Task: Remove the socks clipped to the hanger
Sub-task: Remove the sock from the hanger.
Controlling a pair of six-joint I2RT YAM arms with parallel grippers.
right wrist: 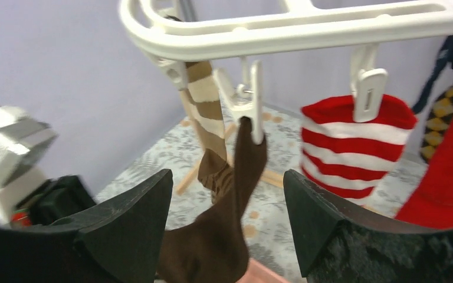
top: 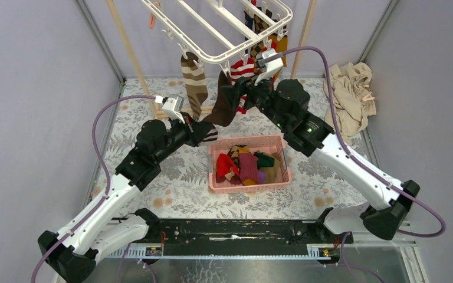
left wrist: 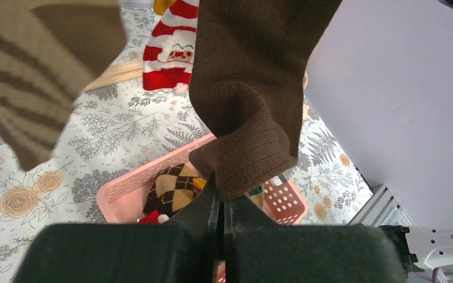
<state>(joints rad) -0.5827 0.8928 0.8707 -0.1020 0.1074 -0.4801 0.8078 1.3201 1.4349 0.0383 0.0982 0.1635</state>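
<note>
The white hanger [top: 224, 35] hangs at the back, with several socks clipped to it. A dark brown sock [top: 223, 103] hangs from a white clip [right wrist: 253, 100] between a tan striped sock [top: 194, 82] and a red-and-white striped sock [top: 242, 68]. My left gripper [top: 205, 131] is shut on the brown sock's lower end [left wrist: 242, 159], pinching it at the fingertips [left wrist: 221, 197]. My right gripper [top: 240, 88] is open just below the hanger rim [right wrist: 283, 29]. The brown sock [right wrist: 236, 194] hangs between its fingers [right wrist: 135, 224], and the clip is a little above the tips.
A pink basket [top: 215, 177] holding several loose socks sits on the floral tablecloth below the hanger; it also shows in the left wrist view [left wrist: 124, 188]. Wooden poles [top: 133, 59] stand at the back left and right. A beige cloth heap [top: 351, 94] lies at the right wall.
</note>
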